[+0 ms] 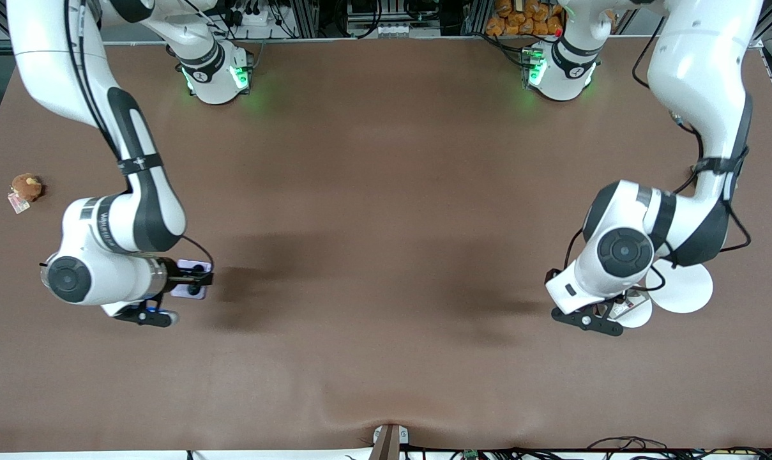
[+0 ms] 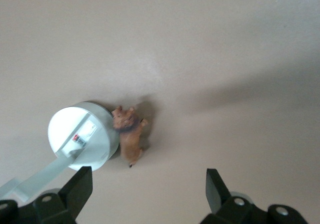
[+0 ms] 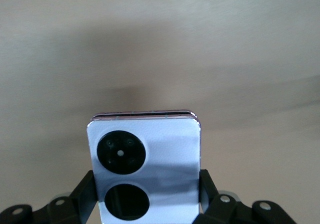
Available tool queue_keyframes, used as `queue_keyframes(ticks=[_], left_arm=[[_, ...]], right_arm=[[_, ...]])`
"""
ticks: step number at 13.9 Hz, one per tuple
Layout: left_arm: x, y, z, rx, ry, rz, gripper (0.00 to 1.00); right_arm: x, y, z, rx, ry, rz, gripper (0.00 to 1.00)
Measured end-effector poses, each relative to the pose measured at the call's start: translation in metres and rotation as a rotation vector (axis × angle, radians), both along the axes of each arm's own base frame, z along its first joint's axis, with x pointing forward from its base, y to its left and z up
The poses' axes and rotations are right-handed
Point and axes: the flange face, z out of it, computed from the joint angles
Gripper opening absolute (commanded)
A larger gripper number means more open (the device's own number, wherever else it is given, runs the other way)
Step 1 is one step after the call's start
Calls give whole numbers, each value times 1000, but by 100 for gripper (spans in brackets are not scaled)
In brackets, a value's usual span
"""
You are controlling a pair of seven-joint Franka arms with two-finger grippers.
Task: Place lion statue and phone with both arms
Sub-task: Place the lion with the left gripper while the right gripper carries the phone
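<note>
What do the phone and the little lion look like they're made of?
Phone: glossy glass or polished plastic, judging by the mirror-like sheen on its lilac face and black camera circles. Lion: probably matte moulded plastic or resin; brown, dull, no shine.

No legible text, brand, number or sign could be confirmed anywhere. The right arm (image 1: 114, 233) carries pale lettering on a dark band around its white casing, too small to make out. A small red-and-white label on the white round object (image 2: 82, 135) and the tag beside the round brown plush (image 1: 26, 186) show markings that cannot be read; the phone (image 3: 145, 164) shows no lettering on its visible face.
</note>
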Motion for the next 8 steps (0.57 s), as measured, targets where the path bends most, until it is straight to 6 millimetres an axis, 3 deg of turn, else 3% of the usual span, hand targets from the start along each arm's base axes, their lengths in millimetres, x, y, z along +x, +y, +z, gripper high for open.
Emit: queue_keyframes(ticks=[4,6,8], left_arm=[[-31,13,113,7,36,92,100],[-56,28,172,15,73,149,100],[-71,46,217,8,51,193,100]], right_arm=[[1,-73,-13,32,-23,49,0],[0,-96,-34,42,-36,74,0],[-4,-106,-58,46,-35,85,0]])
